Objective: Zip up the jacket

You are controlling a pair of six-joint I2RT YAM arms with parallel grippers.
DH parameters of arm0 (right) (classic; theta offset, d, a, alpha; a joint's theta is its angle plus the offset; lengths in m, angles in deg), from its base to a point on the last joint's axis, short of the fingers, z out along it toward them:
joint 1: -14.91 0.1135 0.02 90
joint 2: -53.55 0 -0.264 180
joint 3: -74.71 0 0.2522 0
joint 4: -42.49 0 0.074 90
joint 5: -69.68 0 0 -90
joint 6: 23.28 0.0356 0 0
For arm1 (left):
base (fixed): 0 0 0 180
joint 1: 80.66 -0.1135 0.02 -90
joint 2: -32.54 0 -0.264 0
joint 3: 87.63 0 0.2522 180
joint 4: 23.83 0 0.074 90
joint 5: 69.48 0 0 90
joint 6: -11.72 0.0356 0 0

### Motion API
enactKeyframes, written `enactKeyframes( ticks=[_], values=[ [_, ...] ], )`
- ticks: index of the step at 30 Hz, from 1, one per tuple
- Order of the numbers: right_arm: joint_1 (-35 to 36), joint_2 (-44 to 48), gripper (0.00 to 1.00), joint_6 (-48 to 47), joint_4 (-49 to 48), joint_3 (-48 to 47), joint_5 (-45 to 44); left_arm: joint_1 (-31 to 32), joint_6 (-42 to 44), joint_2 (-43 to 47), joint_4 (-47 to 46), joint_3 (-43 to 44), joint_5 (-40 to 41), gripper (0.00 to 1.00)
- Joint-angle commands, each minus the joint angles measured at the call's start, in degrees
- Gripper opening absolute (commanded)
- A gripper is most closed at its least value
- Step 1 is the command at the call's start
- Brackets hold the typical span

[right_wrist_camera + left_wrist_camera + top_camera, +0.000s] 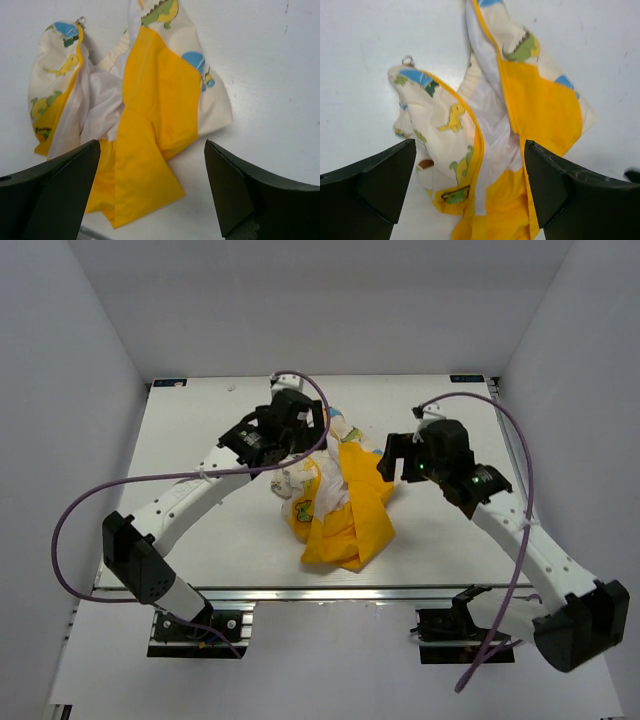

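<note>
Currently both claws gape wide, gripping nothing. Left gripper (470, 142) and right gripper (152, 142) hover over the crumpled dinosaur-print jacket (335, 502), heaped mid-table (200, 440) between them. White tabletop, grey walls (80, 390).

We count one jacket (340, 500), heaped at the middle of the frame on one counter (200, 420). There are two arms: the left arm (200, 495) at the frame's left and the right arm (520, 530) at its right. That gives two pincers, the left pincer (470, 190) and the right pincer (152, 190), each with two dark fingers (380, 180). We see two purple cables, the left cable (60, 530) and the right cable (525, 470). One small metal ring (408, 60) shows on the jacket.
</note>
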Motion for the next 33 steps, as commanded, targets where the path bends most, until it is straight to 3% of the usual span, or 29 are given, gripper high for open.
enactKeyframes(
  ticks=[1, 6, 11, 18, 21, 22, 24, 25, 26, 27, 28, 33],
  values=[
    [3.26, 5.03, 0.89, 3.64, 4.17, 6.46, -2.37, -4.97, 4.47, -1.84, -0.63, 3.83, 2.08, 0.98],
    [13.19, 6.81, 0.89, 7.78, 8.04, 14.28, -4.48, -8.42, 9.56, -12.21, -4.41, 11.12, -3.93, 0.98],
    [18.81, 0.85, 0.89, 11.29, 6.03, 18.25, -4.56, -8.6, 13.35, -28.62, -6.43, 25.25, -11.73, 0.98],
    [19.97, -6.19, 0.85, 12.97, -0.48, 20.54, -5.88, -8.6, 12.39, -48.5, -4.76, 41.79, -15.52, 0.98],
    [19.97, -8.04, 0.79, 13.32, -1.54, 20.81, -7.9, -8.6, 10.73, -51.69, -6.69, 42.08, -14.92, 0.96],
    [19.88, -9.0, 0.74, 13.84, -1.37, 20.54, -8.52, -8.6, 10.46, -51.87, -7.48, 41.47, -14.48, 0.91],
    [19.62, -10.06, 0.62, 14.55, -0.93, 20.37, -10.36, -8.69, 9.14, -51.87, -8.72, 40.15, -13.08, 0.47],
    [18.49, -11.28, 0.29, 16.29, 0.64, 19.5, -11.5, -8.77, 7.66, -51.52, -8.02, 39.1, -10.46, 0.18],
    [17.69, -11.82, 0.19, 17.18, 1.44, 18.96, -12.21, -8.77, 6.95, -51.0, -7.58, 38.31, -9.04, 0.08],
    [16.81, -12.17, 0.08, 17.88, 2.23, 18.52, -13.08, -8.86, 6.16, -50.12, -7.23, 36.99, -7.38, 0.0],
    [14.89, -12.43, 0.0, 18.93, 3.02, 18.0, -15.7, -9.04, 5.36, -47.33, -6.62, 33.07, -3.88, 0.0],
    [6.63, -11.47, 0.0, 16.76, 8.21, 11.08, -23.19, -9.74, -1.31, -32.04, -7.76, 12.41, 4.67, 0.0]
  ],
)
